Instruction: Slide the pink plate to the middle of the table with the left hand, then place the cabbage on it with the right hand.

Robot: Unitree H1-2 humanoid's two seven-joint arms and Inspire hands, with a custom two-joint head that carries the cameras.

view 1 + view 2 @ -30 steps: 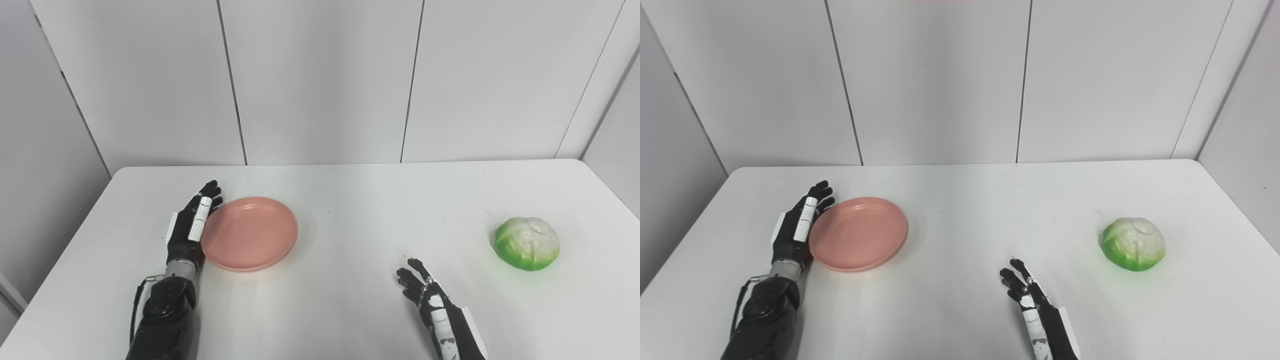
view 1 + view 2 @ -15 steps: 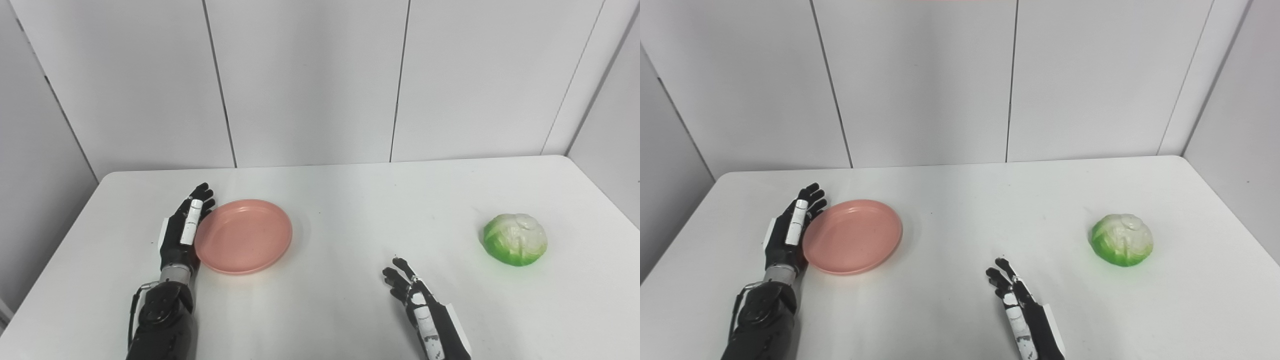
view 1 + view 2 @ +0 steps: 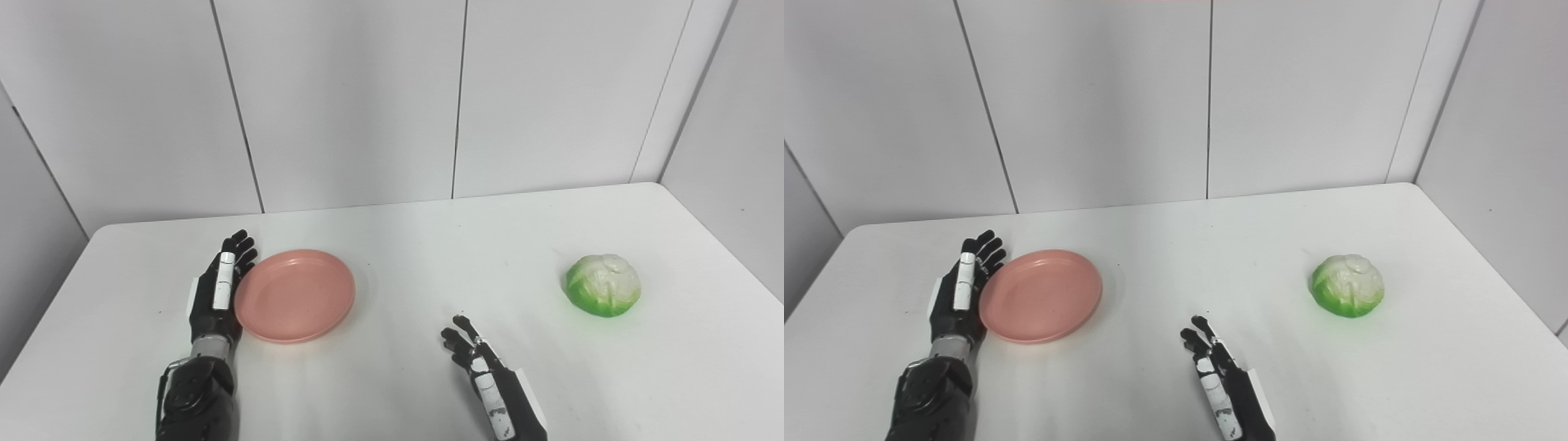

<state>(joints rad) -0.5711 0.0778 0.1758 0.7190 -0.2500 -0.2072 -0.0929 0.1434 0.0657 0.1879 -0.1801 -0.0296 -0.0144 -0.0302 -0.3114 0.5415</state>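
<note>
pressing flat against the plate's left rim, the spread left robot hand is set for pushing; the right robot hand, spread and empty, waits lower centre, cabbage untouched on the worktop.

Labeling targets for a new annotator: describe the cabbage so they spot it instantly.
On the white table, look to the right half, away from both hands. The cabbage sits there alone, a rounded head, bright green at the base and whitish on top. The only other item, the pink plate, is flat and on the left.
</note>
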